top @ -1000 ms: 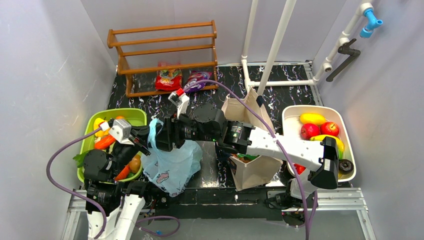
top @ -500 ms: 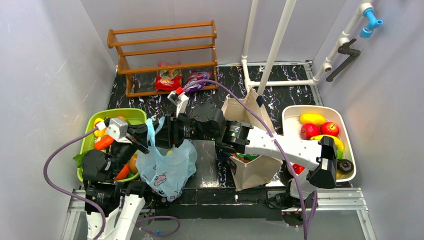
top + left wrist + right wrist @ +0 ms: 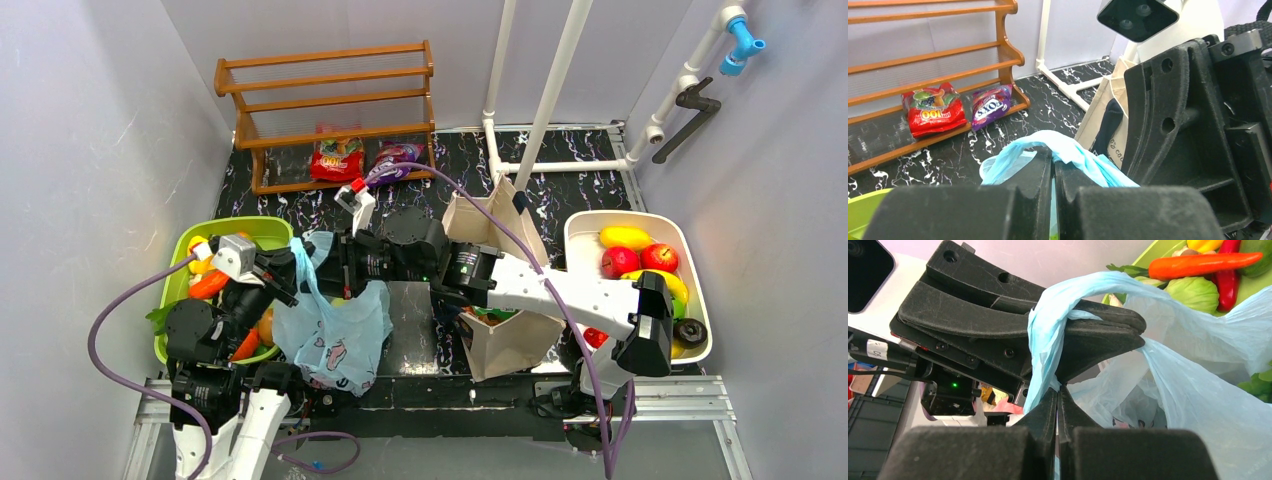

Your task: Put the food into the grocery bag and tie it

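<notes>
The light-blue grocery bag (image 3: 335, 335) hangs between both arms at the near left of the table. My left gripper (image 3: 1053, 165) is shut on one twisted handle (image 3: 1068, 150), which drapes over its fingertips. My right gripper (image 3: 1058, 390) is shut on a blue handle strip (image 3: 1045, 340) that loops around the left gripper's fingers (image 3: 1088, 335). From above, the left gripper (image 3: 293, 264) and right gripper (image 3: 330, 268) meet over the bag's mouth. Food lies outside the bag: red apples (image 3: 620, 262) in the white tub, snack packets (image 3: 337, 158) on the rack. What the bag holds is hidden.
A green tub (image 3: 232, 231) of vegetables, with a carrot (image 3: 1198, 264) on top, sits just left of the bag. The beige tote (image 3: 500, 300) stands right of centre under the right arm. A white tub (image 3: 585, 225) is at the right, the wooden rack (image 3: 325, 105) at the back.
The right gripper has closed on the bag's handle. The bag has drawn left and narrowed, and now hangs closer to the green tub. The left gripper stayed shut.
</notes>
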`<state>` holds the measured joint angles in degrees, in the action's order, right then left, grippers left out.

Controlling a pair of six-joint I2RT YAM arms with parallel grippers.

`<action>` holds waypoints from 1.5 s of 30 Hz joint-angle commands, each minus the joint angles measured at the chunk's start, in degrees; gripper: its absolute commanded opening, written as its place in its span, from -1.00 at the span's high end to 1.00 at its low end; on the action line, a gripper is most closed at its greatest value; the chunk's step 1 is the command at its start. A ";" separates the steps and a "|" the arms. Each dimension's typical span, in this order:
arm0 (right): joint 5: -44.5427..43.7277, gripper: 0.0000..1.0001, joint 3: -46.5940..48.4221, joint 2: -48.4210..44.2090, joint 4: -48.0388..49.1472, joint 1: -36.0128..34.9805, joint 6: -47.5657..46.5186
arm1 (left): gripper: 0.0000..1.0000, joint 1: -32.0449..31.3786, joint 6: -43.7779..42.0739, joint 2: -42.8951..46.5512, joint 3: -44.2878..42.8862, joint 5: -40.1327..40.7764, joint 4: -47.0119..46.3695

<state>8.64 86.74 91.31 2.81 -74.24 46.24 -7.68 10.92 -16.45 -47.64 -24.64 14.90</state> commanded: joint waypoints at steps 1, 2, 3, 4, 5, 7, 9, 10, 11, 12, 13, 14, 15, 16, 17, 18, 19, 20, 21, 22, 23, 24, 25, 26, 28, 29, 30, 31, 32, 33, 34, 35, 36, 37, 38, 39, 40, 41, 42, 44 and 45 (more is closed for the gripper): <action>-1.86 0.97 -2.45 -2.28 2.58 -0.70 -1.71 | 1.00 -0.39 -0.66 0.72 -0.69 -3.01 2.90; -3.25 0.97 -2.93 -3.09 1.24 -0.59 -2.18 | 1.00 -0.38 -1.06 1.05 -0.83 -2.95 3.72; -4.53 0.97 -3.13 -3.73 -0.40 -0.45 -2.65 | 1.00 -0.38 -1.48 1.32 -0.93 -2.89 4.53; -6.33 0.97 -2.92 -4.27 -2.17 -0.27 -3.15 | 1.00 -0.38 -1.92 1.66 -0.96 -2.73 5.31; -7.72 0.97 -2.52 -4.68 -4.78 -0.14 -3.55 | 1.00 -0.40 -2.28 2.01 -0.84 -2.58 5.99; -10.28 0.97 -1.78 -5.15 -8.39 -0.03 -4.83 | 1.00 -0.40 -2.69 2.62 -0.71 -2.15 7.25; -12.41 0.97 -1.37 -5.26 -11.17 -0.04 -5.91 | 1.00 -0.35 -2.83 3.00 -0.53 -2.14 7.82; -13.55 0.97 -1.21 -5.36 -12.40 0.02 -6.16 | 1.00 -0.40 -2.71 3.08 -0.49 -2.35 7.98; -14.54 0.97 -1.03 -5.46 -13.36 0.00 -6.42 | 1.00 -0.36 -2.57 3.20 -0.52 -2.48 8.18; -15.85 0.97 -0.69 -5.62 -14.33 0.05 -6.81 | 1.00 -0.40 -2.49 3.24 -0.56 -2.63 8.42; -17.20 0.97 -0.20 -5.74 -15.50 0.03 -7.13 | 1.00 -0.40 -2.48 3.21 -0.68 -2.66 8.83; -19.02 0.97 0.69 -5.84 -16.97 0.12 -7.42 | 1.00 -0.38 -2.52 3.29 -0.89 -2.64 9.25; -20.78 0.97 1.65 -5.88 -18.56 0.08 -7.78 | 1.00 -0.40 -2.42 3.31 -1.07 -2.46 9.72; -22.18 0.97 2.61 -5.80 -19.87 0.21 -8.22 | 1.00 -0.40 -2.44 3.39 -1.25 -2.21 10.26; -23.53 0.97 3.85 -5.79 -21.45 0.26 -8.64 | 1.00 -0.34 -2.47 3.42 -1.39 -2.17 10.84; -24.56 0.97 4.52 -5.87 -22.38 0.38 -9.02 | 1.00 -0.38 -2.41 3.57 -1.54 -2.15 11.38; -25.54 0.97 5.24 -5.87 -23.11 0.53 -9.40 | 1.00 -0.36 -2.35 3.60 -1.69 -2.27 11.87; -26.45 0.97 5.97 -5.88 -23.72 0.63 -9.82 | 1.00 -0.39 -2.19 3.69 -1.75 -2.63 12.25; -27.34 0.97 6.65 -5.75 -24.40 0.73 -10.13 | 1.00 -0.40 -2.00 3.75 -1.91 -2.99 12.79; -28.54 0.97 7.48 -5.71 -25.12 0.71 -10.33 | 1.00 -0.40 -1.82 3.85 -2.06 -3.29 13.57; -29.96 0.97 8.43 -5.43 -26.10 0.73 -10.44 | 1.00 -0.40 -1.64 4.06 -2.31 -3.57 14.44; -31.36 0.97 9.38 -5.16 -27.12 0.74 -10.41 | 1.00 -0.40 -1.44 4.24 -2.63 -3.63 15.31; -32.87 0.97 10.33 -4.78 -28.23 0.81 -10.45 | 1.00 -0.40 -1.23 4.54 -2.82 -3.78 16.21; -34.65 0.97 11.35 -4.25 -29.63 0.82 -10.39 | 1.00 -0.38 -0.99 4.95 -2.99 -3.68 17.01; -40.42 0.97 14.91 -1.97 -34.99 0.89 -9.20 | 1.00 -0.40 -0.75 5.82 -3.46 -3.67 18.52; -43.28 0.97 17.55 -0.35 -38.10 1.00 -8.67 | 1.00 -0.40 -0.64 6.23 -3.62 -3.76 19.26; -46.36 0.97 20.09 1.19 -41.40 1.02 -8.11 | 1.00 -0.40 -0.37 6.68 -3.74 -3.87 20.09; -48.80 0.97 21.89 2.36 -43.40 1.13 -7.72 | 1.00 -0.40 -0.39 6.99 -3.85 -3.84 21.17; -50.76 0.97 22.86 3.13 -44.35 1.26 -7.82 | 1.00 -0.40 -0.64 7.29 -3.88 -3.79 22.54; -51.99 0.97 23.35 3.67 -44.74 1.61 -8.09 | 1.00 -0.40 -1.09 7.41 -3.93 -3.45 24.04; -52.50 0.97 23.65 4.23 -44.89 2.13 -8.37 | 1.00 -0.40 -1.69 7.65 -4.05 -2.80 25.90; -52.85 0.97 24.26 4.94 -45.45 3.10 -8.62 | 1.00 -0.40 -2.55 7.78 -4.36 -1.87 27.26; -52.80 0.97 24.86 5.77 -46.50 4.02 -8.33 | 1.00 -0.40 -3.17 7.94 -4.77 -0.59 28.56; -52.58 0.97 25.25 6.41 -47.60 5.12 -7.95 | 1.00 -0.38 -3.82 8.03 -5.23 0.44 29.62; -51.85 0.97 25.16 6.93 -48.17 6.21 -7.92 | 1.00 -0.40 -4.31 8.07 -5.74 1.40 30.41; -50.90 0.97 24.82 7.15 -48.34 7.54 -7.91 | 1.00 -0.40 -4.67 8.10 -6.19 1.92 30.88; -49.85 0.97 24.20 7.42 -48.23 8.69 -7.81 | 1.00 -0.40 -4.91 8.05 -6.65 2.17 31.50; -48.85 0.97 23.74 7.64 -48.05 10.02 -7.81 | 1.00 -0.40 -4.96 7.91 -6.99 2.29 31.93; -47.90 0.97 23.33 7.94 -47.70 11.28 -7.77 | 1.00 -0.40 -4.75 7.73 -7.41 2.07 32.43; -46.35 0.97 23.07 8.88 -47.01 13.55 -8.32 | 1.00 -0.36 -3.90 7.40 -7.95 0.96 33.04; -45.47 0.97 23.44 9.72 -46.90 14.64 -8.66 | 1.00 -0.40 -3.25 7.40 -8.06 0.42 33.06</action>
<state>-31.48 109.30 100.47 -43.29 -66.11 39.11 -8.01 7.51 -9.08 -52.42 -24.34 43.72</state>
